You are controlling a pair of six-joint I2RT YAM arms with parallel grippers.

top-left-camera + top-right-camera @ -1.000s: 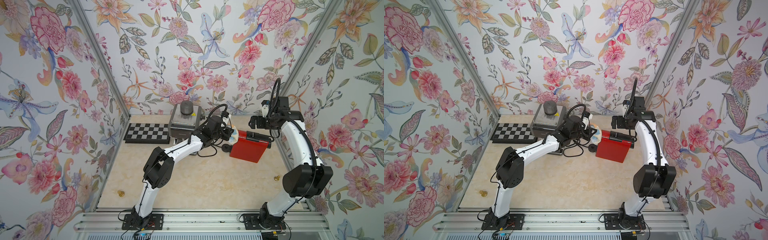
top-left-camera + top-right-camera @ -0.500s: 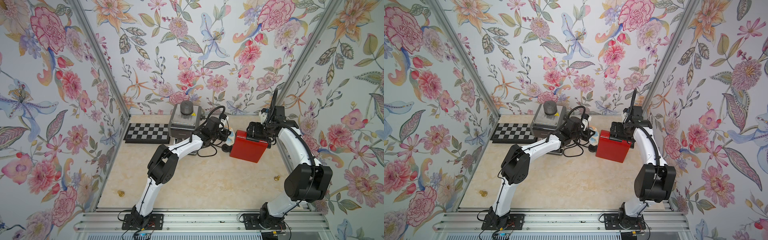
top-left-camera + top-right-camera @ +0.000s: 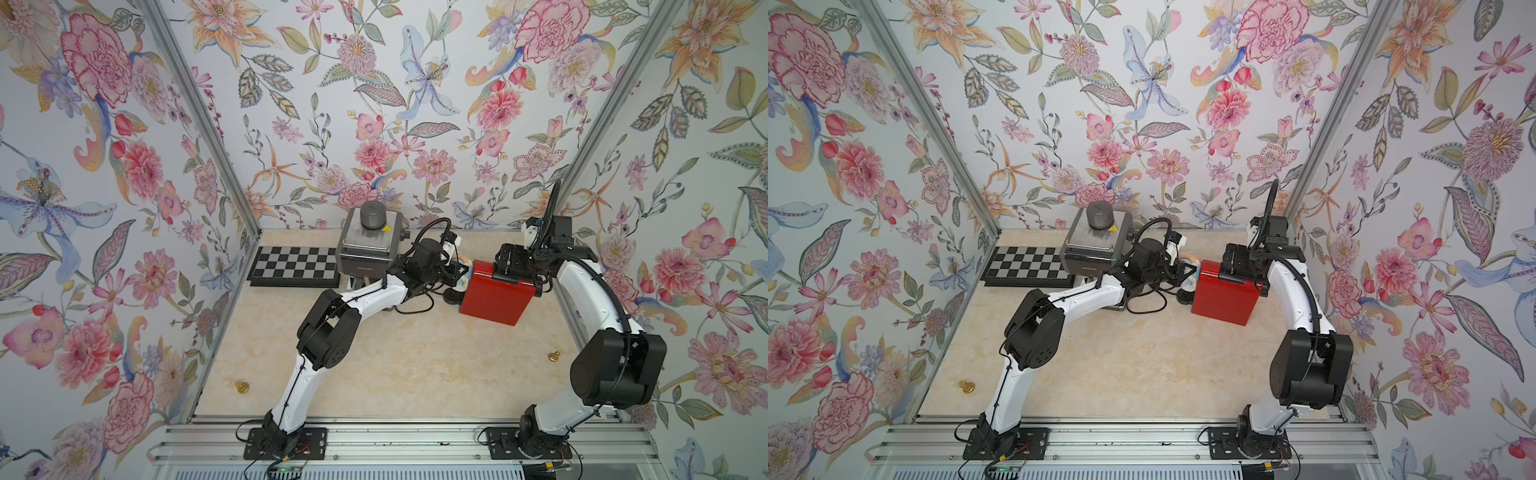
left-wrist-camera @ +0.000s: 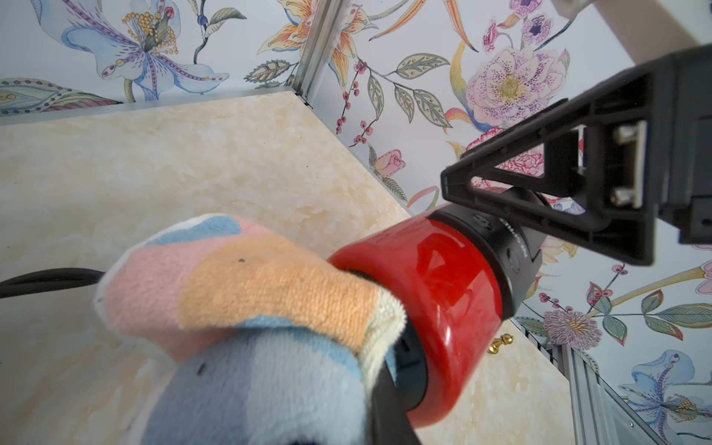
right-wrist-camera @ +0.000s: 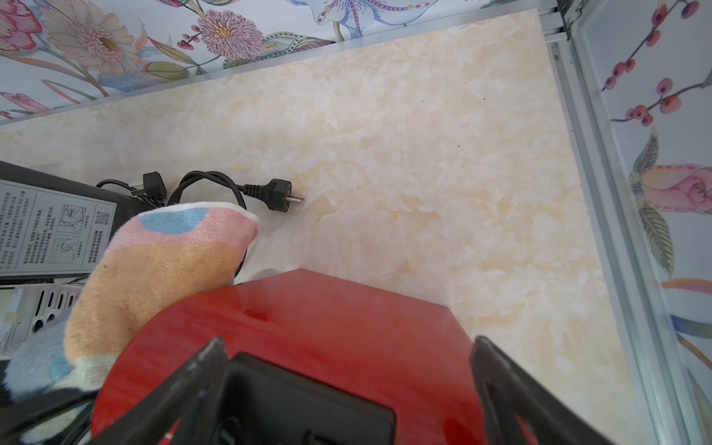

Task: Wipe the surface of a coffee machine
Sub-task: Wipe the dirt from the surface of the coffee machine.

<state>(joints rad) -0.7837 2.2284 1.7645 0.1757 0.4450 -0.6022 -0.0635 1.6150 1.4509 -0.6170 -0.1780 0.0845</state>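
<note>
Near the surface's right edge, the red coffee machine point(image 3: 494, 299), right claw point(image 5: 346, 343) spread wide astride it, meets at its rounded end the pastel cloth point(image 4: 246, 285) pinched in the closed left claw point(image 3: 453, 272).

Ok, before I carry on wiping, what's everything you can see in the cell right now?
glossy red coffee machine: one, red with black end, back right of table
pastel terry cloth: one, pink, orange and blue, against the machine's rounded end
grey metal appliance with dark round knob: one, grey, back centre
chequered board: one, black and silver, flat beside the appliance
black power cord with plug: one, black, loose on the table
small brass knobs: two, gold, front left and right edge
marble-look tabletop: one, cream
left tool: shut on the cloth
right tool: open, astride the machine's black part
</note>
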